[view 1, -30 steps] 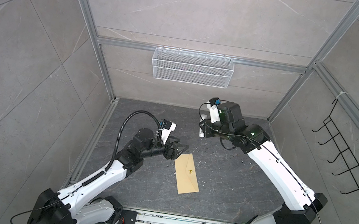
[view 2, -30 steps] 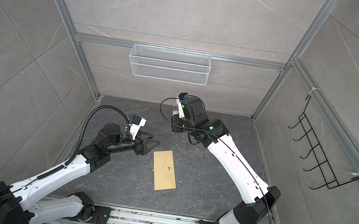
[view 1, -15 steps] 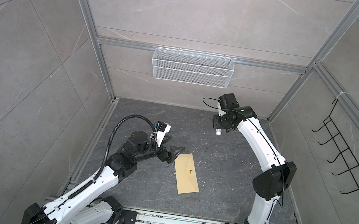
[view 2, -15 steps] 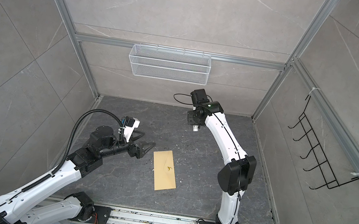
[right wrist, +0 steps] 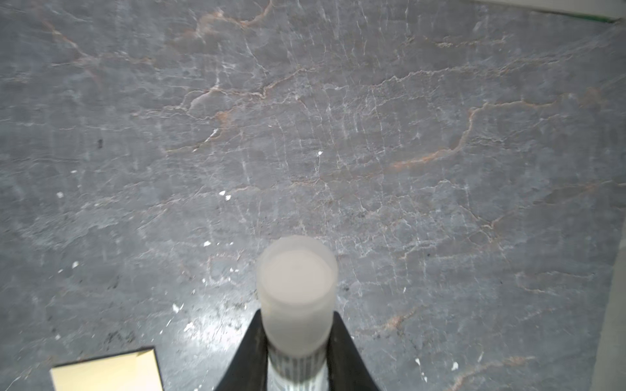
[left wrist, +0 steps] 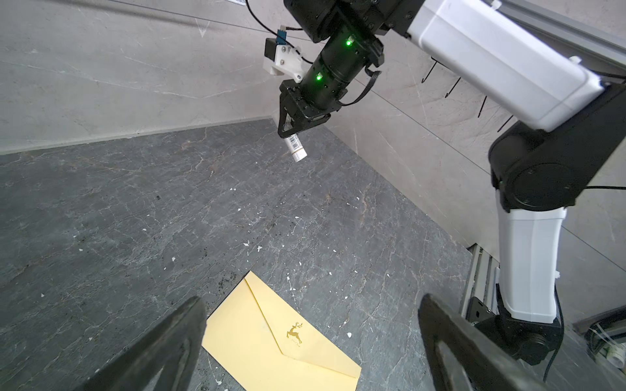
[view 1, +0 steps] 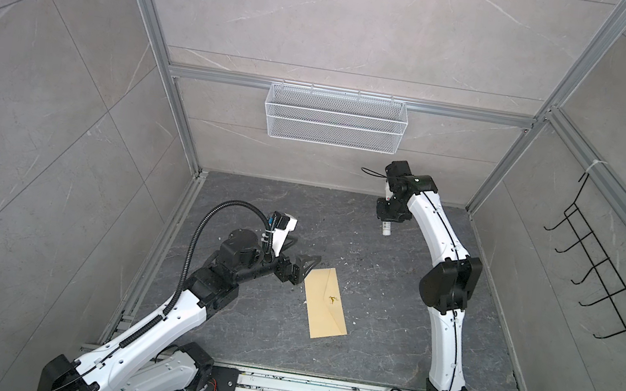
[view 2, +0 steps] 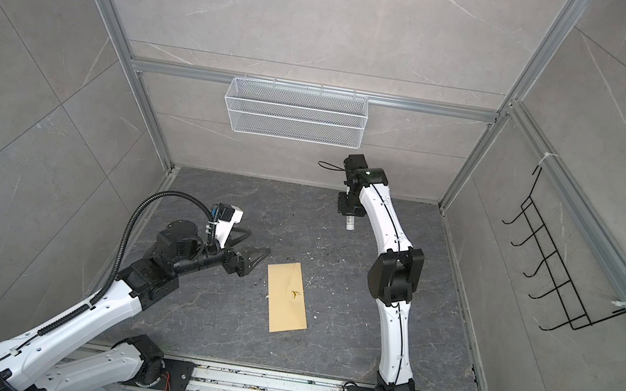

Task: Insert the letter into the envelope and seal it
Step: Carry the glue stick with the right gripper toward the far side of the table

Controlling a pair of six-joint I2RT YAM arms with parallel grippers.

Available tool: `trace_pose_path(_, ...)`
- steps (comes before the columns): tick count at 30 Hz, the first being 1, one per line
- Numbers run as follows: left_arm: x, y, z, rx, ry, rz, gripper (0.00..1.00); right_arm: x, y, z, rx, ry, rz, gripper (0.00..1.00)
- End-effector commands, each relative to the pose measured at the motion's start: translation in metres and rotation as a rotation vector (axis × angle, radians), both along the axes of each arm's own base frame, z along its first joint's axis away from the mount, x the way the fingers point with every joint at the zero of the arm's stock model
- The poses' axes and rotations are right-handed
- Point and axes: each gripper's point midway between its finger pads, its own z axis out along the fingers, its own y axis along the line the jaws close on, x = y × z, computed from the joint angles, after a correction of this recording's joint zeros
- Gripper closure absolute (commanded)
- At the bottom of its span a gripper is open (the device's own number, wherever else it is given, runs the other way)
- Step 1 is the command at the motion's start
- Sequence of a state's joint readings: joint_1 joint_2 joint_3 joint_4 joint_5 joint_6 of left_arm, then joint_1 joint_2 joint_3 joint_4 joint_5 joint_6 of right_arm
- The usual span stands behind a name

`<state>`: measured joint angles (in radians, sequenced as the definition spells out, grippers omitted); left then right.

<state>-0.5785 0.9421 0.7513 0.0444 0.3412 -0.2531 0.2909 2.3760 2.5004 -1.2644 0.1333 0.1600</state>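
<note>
Dark grey stone surface (view 1: 386, 342) carries the tan envelope (view 1: 323, 311), flat with its flap folded down. Its long axis runs, slightly slanted, from beside the left tool (view 1: 307, 270) toward the front rail. The letter is out of sight, probably inside. The left tool gapes empty. The right tool (view 1: 386, 221), raised near the back wall, clamps a white glue stick (view 1: 386, 231) pointing down, likely so it can't smear the paper.
</note>
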Motion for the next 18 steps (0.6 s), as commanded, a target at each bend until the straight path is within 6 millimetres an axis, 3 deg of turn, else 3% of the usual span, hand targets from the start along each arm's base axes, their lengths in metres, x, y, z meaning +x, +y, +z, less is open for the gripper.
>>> trace_pose_path(1,0.000,-0.001,0.007,-0.006,-0.031,-0.006,0.00,-0.007,-0.003,-0.013,-0.011,0.083,0.007,0.83)
trace_pose_path(6,0.001,-0.002,0.005,-0.003,-0.028,-0.006,0.00,-0.003,-0.007,-0.027,-0.009,0.113,-0.006,0.83)
trace_pose_path(7,0.001,-0.002,0.005,-0.003,-0.028,-0.006,0.00,-0.002,-0.008,-0.039,-0.016,0.139,-0.009,0.83)
trace_pose_path(10,0.001,-0.002,0.005,-0.004,-0.025,-0.008,0.00,-0.002,-0.012,-0.052,-0.020,0.165,-0.020,0.83)
trace_pose_path(18,0.001,-0.002,0.003,0.000,-0.019,-0.008,0.00,-0.001,-0.022,-0.072,-0.017,0.203,-0.044,0.83)
